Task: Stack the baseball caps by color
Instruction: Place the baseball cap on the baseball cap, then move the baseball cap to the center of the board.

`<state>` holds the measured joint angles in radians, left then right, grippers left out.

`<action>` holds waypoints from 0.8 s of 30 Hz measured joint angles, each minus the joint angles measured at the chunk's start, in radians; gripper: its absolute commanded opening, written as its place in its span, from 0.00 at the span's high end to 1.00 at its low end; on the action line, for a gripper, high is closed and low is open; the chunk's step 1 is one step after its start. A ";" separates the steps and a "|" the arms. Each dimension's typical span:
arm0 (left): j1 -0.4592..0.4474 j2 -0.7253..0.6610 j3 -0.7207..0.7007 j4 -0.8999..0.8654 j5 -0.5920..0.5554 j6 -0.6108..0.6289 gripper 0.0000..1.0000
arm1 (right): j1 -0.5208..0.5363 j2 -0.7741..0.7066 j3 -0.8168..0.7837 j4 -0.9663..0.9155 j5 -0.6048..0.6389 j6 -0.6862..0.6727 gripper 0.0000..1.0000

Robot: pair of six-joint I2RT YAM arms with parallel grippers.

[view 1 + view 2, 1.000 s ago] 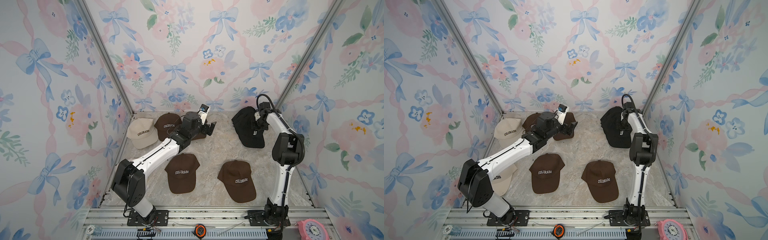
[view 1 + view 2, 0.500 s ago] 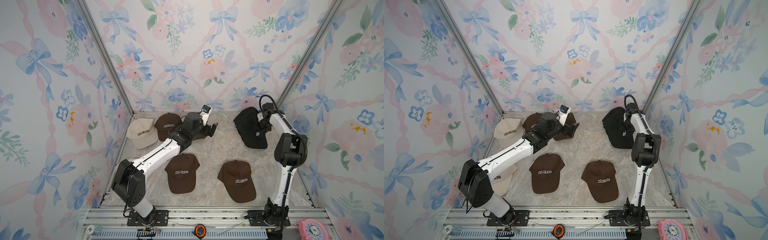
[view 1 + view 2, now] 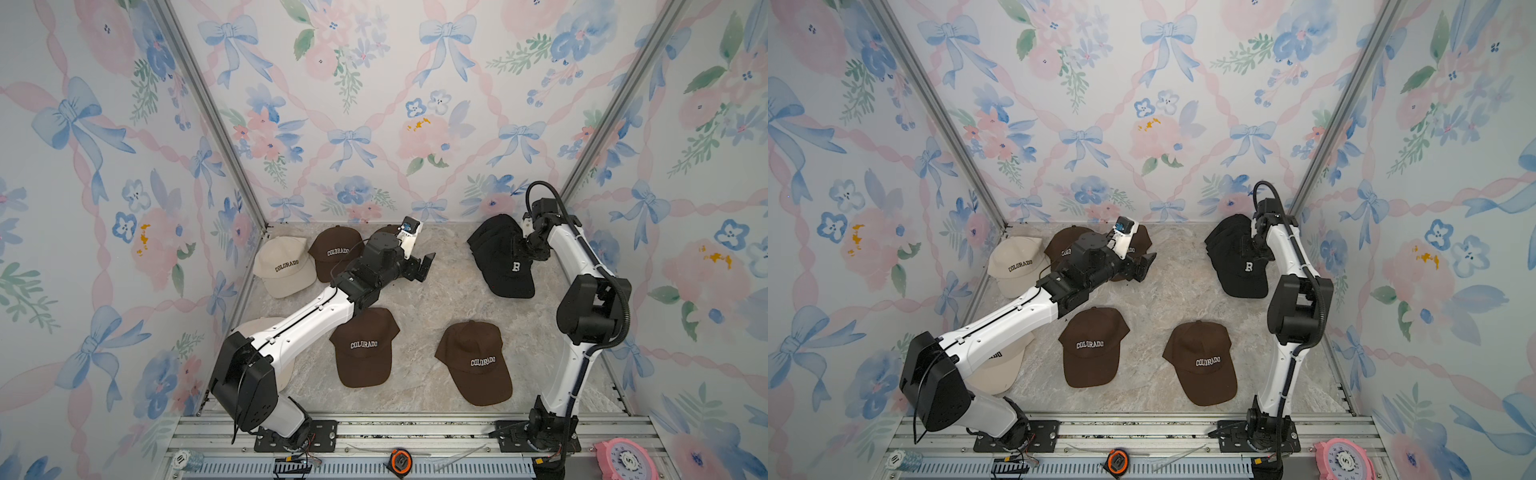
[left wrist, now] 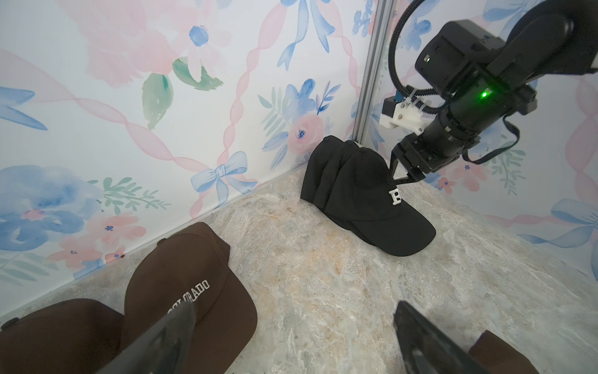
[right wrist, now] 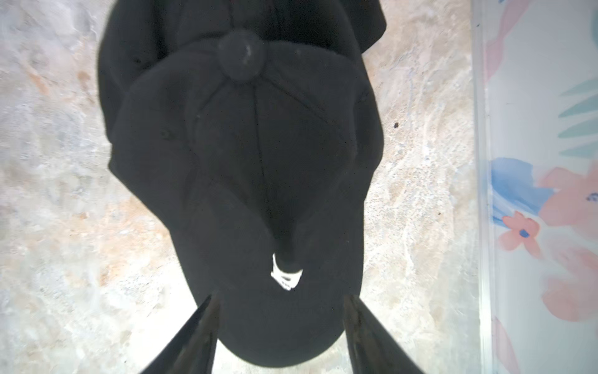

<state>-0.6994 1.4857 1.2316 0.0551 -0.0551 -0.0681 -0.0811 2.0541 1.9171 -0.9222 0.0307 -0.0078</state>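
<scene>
Right gripper (image 5: 278, 327) hung just over the black stack (image 3: 505, 259), its two fingers spread to either side of the top cap's front panel and holding nothing; the wrist view showed dark fabric between them but no pinch. That stack of black caps sat at the upper right of the floor (image 3: 436, 299) in both top views, close to the back corner, crowns toward the corner and brims pointing toward the lower right of the frame. So its long axis ran from upper left to lower right, and the right arm reached in from the right, across that axis.

Left gripper (image 3: 422, 266) stood wide apart and empty near the upper middle of the floor. In its wrist view the fingers (image 4: 174, 327) framed bare floor with the rear brown cap (image 4: 191, 285) just beside one of them, brim toward the camera. A second brown cap (image 3: 338, 253) overlapped it at the upper left, next to a cream cap (image 3: 286, 266).

Two loose brown caps lay in the lower half: the middle one (image 3: 365, 349) and the right one (image 3: 476, 361), both with brims toward the bottom edge. Judged from this, the black pile looked done and the brown caps were the next job. The middle one lay below the left gripper, nearer that arm; the right one lay nearer the right arm's base. Another cream cap (image 3: 1000, 365) sat half hidden under the left arm at the lower left.
</scene>
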 measured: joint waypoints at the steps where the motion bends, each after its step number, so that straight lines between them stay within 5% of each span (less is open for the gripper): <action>1: -0.004 -0.010 -0.010 -0.002 -0.002 -0.004 0.02 | 0.006 -0.023 -0.009 -0.003 0.000 0.000 0.36; 9: -0.050 -0.114 -0.119 -0.005 -0.015 -0.034 0.02 | 0.094 -0.211 -0.133 -0.034 0.008 0.002 0.35; 24: -0.163 -0.370 -0.360 -0.019 -0.056 -0.159 0.02 | 0.302 -0.715 -0.598 -0.084 0.009 0.137 0.36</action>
<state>-0.8627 1.1156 0.8715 0.0364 -0.1108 -0.2268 0.2211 1.3396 1.3193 -1.0065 0.0399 0.1295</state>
